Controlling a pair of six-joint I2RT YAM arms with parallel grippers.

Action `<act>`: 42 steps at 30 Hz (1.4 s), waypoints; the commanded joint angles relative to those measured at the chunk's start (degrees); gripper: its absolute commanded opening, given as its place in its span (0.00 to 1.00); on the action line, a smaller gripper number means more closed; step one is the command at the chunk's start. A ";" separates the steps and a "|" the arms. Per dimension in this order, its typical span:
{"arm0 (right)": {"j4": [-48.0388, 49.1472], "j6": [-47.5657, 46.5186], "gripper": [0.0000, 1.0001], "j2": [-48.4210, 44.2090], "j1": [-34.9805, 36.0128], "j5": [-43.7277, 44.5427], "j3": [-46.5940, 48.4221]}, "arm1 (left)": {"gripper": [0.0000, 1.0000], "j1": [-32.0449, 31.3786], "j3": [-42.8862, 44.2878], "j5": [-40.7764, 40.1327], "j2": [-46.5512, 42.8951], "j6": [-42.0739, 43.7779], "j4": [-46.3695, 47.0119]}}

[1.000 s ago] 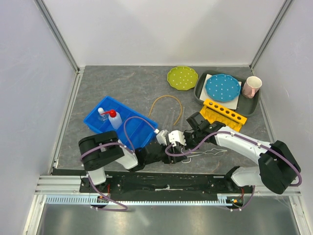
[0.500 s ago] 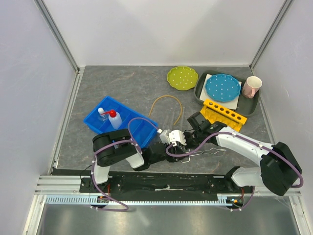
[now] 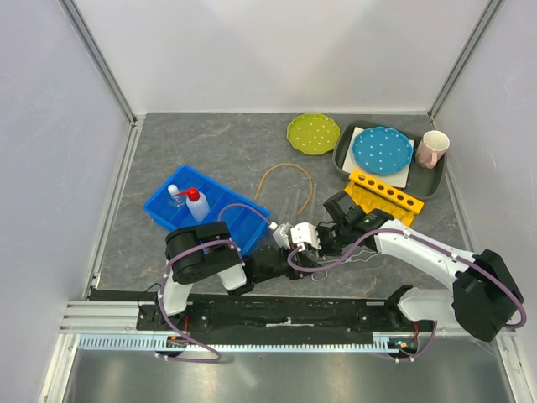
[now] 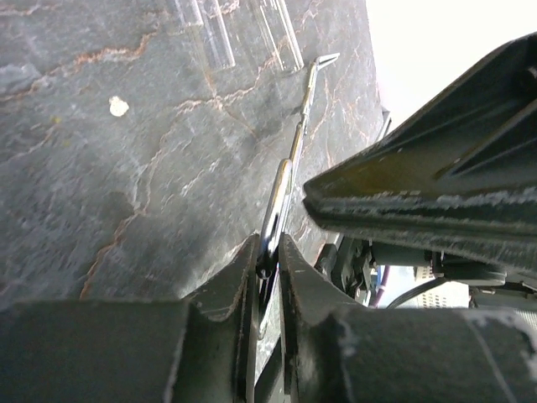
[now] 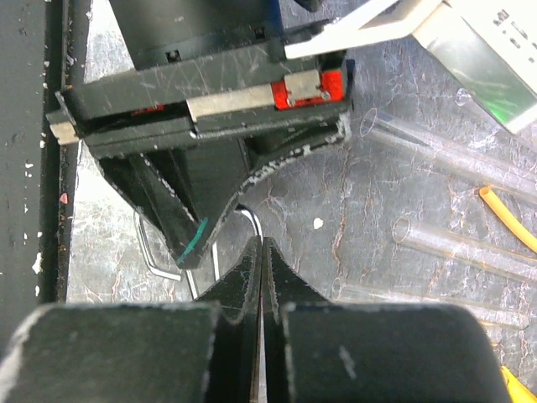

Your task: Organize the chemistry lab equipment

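While your left gripper [image 4: 268, 248] is clamping the metal wire tongs [image 4: 279, 190], they are lying flat. Your right gripper [image 5: 262, 250] is sitting shut alongside.

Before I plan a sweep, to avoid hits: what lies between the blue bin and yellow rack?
Top view: the tan tube, the glass tubes and, by the rack, the right arm.

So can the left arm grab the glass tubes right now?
Probably not yet: the left gripper is pinched on the metal wire tongs. The glass tubes lie uncovered just ahead, likely reachable once it lets go.
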 commanded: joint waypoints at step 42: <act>-18.23 -4.70 0.57 9.33 1.07 -16.41 6.69 | 0.02 -0.23 -12.94 4.01 -39.87 21.06 -23.55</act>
